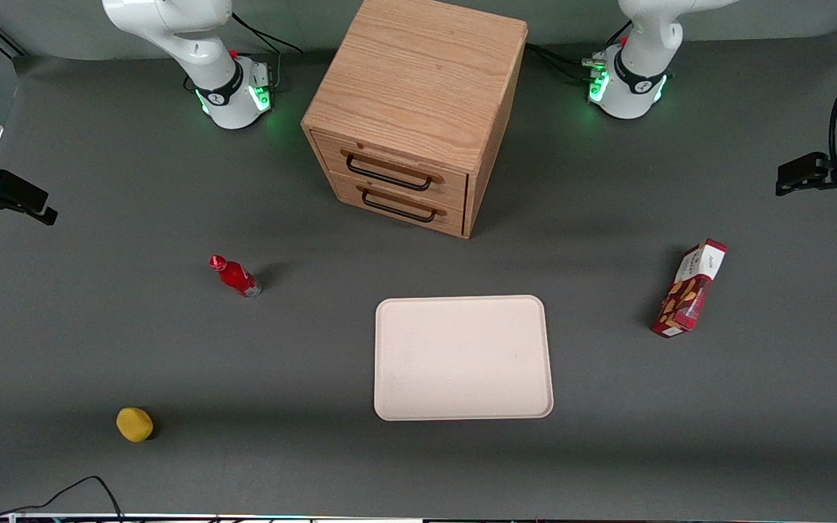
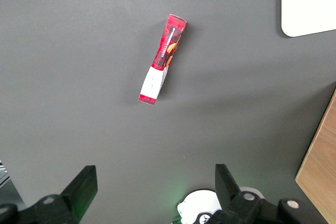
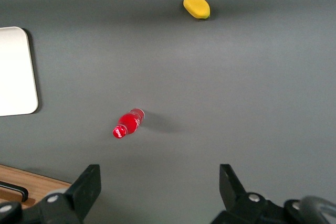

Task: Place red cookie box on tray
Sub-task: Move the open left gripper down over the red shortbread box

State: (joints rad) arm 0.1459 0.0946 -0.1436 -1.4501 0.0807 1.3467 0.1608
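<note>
Reading the current state, I find the task not yet begun in any visible way: the red cookie box (image 1: 689,289) stands on the table (image 1: 99,341) toward the working arm's end, well apart from the tray (image 1: 397,399), which holds nothing. The box rests on a narrow edge, angled, with its white end panel farther from the front camera than its red end. My claw (image 2: 152,195) hangs above the table with its fingers (image 2: 81,187) spread wide and nothing between them; in the wrist view the box lies clear of both fingers, so no contact exists. Every step is left to do, by my judgement: bring the claw down over the box, close on its slim sides, lift, carry it across to the tray and set it down inside the rim. A small red bottle (image 1: 235,276), a yellow lump (image 1: 134,424) and a wooden drawer cabinet (image 1: 413,116) also stand on the table, none near the path I expect.
</note>
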